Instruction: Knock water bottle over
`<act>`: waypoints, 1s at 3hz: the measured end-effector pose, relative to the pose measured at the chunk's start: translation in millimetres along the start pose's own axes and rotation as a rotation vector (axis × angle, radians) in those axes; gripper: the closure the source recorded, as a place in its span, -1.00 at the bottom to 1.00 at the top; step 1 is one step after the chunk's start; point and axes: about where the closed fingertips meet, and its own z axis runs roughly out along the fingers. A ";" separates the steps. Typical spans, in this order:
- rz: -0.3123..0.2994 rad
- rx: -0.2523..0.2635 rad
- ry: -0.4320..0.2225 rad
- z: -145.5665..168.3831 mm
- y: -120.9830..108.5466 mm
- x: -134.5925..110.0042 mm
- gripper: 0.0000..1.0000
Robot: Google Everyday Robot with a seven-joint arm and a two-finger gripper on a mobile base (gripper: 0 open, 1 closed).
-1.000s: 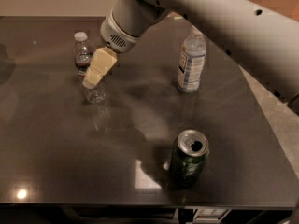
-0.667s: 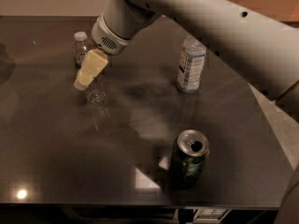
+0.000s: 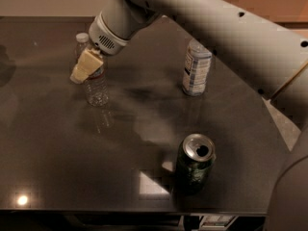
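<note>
At the left, the gripper (image 3: 83, 67) hangs at the end of the pale arm (image 3: 207, 20), level with the upper body of the water bottle (image 3: 97, 90) and overlapping it in this view. The gripper is partly open and closing, but whether it actually touches the plastic cannot be told from here. The bottle stands upright on the dark table (image 3: 48, 153), its white cap showing just above and behind the gripper and its clear ribbed base just below it and slightly to the right. The step in hand looks like closing the gripper on the bottle. To knock it over, the gripper should press high on the bottle, near the label band, and sweep sideways in one steady stroke, since a low push would likely slide so light a bottle along the smooth top instead of tipping it. Well to the right of the gripper stands a second bottle with a white-and-blue label (image 3: 196, 69), and straight in front of it, nearer the camera, a green soda can (image 3: 194, 166). A sweep kept short should leave both alone.
</note>
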 end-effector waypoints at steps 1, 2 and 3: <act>0.023 -0.014 -0.001 -4.1 -2.3 1.6 0.07; 0.041 -0.011 0.029 -19.5 -4.5 9.3 0.53; 0.016 0.009 0.130 -39.9 -4.2 24.0 0.97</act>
